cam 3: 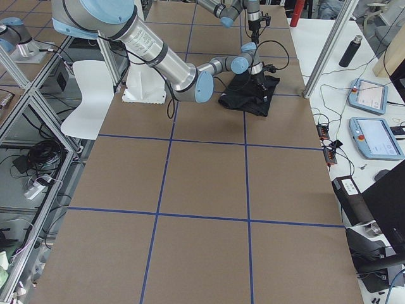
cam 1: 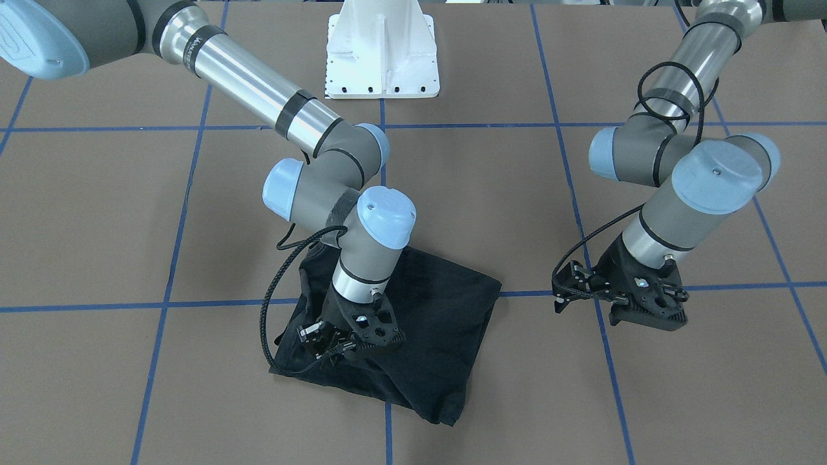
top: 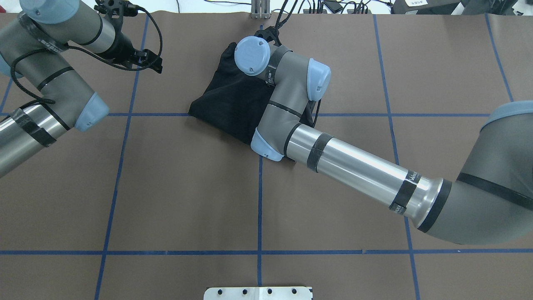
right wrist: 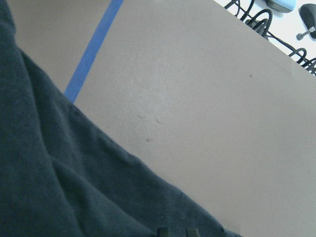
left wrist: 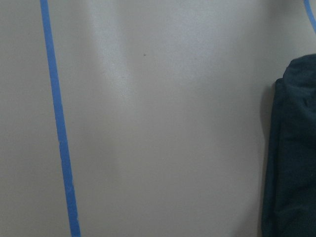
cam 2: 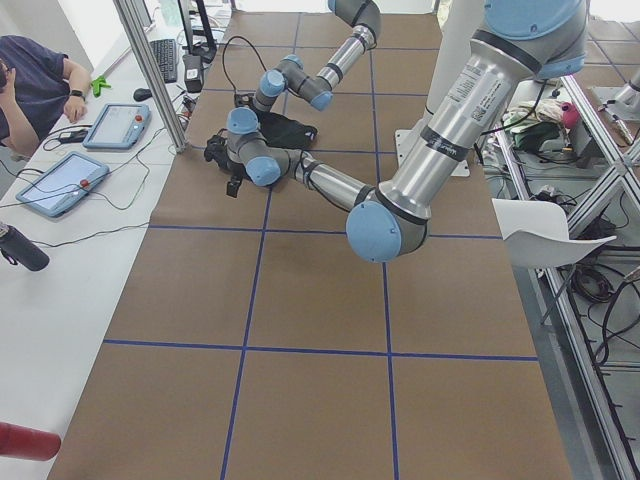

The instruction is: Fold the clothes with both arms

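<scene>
Black T-shirt (cam 1: 439, 323): folded into a compact, roughly four-sided packet, flat on the brown worktop (cam 1: 491, 194). It sits skewed to the blue tape grid (cam 1: 213, 303), and two tape lines meet under it.

Right arm (top: 354, 164): reaches across and over the T-shirt. The right hand (cam 1: 352, 339) points down, low over the half of the T-shirt nearer the operators' side. In the front view the fingers show at the hand's tip, down at the cloth. The right wrist camera shows only two small dark tips (right wrist: 163, 232) at the bottom edge of its view, against the cloth (right wrist: 59, 173). This hand is nearly closed, but I cannot tell whether it is starting to open or pinching fabric.

Left hand (cam 1: 646, 310): hangs over bare worktop, well apart from the T-shirt, on the robot's left of it. Its fingers are wide open. Its wrist camera sees worktop, two tape lines and the T-shirt's layered edge (left wrist: 294, 148) at the right border.

White pedestal base (cam 1: 381, 58): beyond the T-shirt, on the robot's side, apart from it.
</scene>
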Controlling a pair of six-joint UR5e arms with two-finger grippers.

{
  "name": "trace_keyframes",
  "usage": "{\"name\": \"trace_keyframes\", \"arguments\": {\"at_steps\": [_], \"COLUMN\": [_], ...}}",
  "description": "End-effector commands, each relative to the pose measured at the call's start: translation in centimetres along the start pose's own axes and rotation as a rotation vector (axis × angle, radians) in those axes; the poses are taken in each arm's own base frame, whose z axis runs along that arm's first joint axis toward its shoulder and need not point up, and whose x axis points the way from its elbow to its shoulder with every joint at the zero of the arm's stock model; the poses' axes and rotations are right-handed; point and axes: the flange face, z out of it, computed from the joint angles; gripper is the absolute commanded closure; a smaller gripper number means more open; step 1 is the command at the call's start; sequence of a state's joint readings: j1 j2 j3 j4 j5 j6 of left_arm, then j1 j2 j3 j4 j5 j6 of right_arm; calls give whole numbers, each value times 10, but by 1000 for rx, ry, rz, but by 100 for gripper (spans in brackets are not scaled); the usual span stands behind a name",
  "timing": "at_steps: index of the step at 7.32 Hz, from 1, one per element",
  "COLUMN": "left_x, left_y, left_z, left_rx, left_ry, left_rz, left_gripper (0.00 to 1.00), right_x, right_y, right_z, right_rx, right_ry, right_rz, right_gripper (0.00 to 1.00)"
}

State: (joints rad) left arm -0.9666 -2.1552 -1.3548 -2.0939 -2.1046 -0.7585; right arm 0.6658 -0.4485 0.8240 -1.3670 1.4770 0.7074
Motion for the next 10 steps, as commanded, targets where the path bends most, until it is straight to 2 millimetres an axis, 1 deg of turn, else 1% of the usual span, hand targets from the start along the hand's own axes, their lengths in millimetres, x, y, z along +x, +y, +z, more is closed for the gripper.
{"name": "trace_keyframes", "arguments": {"at_steps": [1,2,3,4,5,6,7,8,9,10], "left_x": [0,-5,-10,-32,-70,-107,-150,-198,-247,-296], "left_y": [-2,-5,-10,1,11,21,29,46,68,97], "left_z": [-2,-6,-17,-29,-46,-62,-84,-105,-123,-143], "left_rx": [2,5,11,7,8,-3,-18,-38,-55,-75], "left_ry": [1,-1,5,2,-20,-63,-114,-159,-194,-191], "left_rz": [6,0,-3,24,62,108,158,209,253,220], "left_gripper": [0,0,0,0,0,0,0,0,0,0], "right_x": [38,58,77,96,117,146,188,229,267,314], "right_y": [-31,-49,-60,-64,-61,-43,-6,30,60,87], "right_z": [-13,-27,-43,-66,-85,-91,-80,-67,-53,-38], "right_rx": [-99,-150,-185,-211,-252,-254,-250,-247,-254,-270], "right_ry": [-153,-188,-218,-227,-221,-246,-284,-297,-301,-311], "right_rz": [56,86,84,57,46,37,41,12,-12,-35], "right_gripper": [0,0,0,0,0,0,0,0,0,0]}}
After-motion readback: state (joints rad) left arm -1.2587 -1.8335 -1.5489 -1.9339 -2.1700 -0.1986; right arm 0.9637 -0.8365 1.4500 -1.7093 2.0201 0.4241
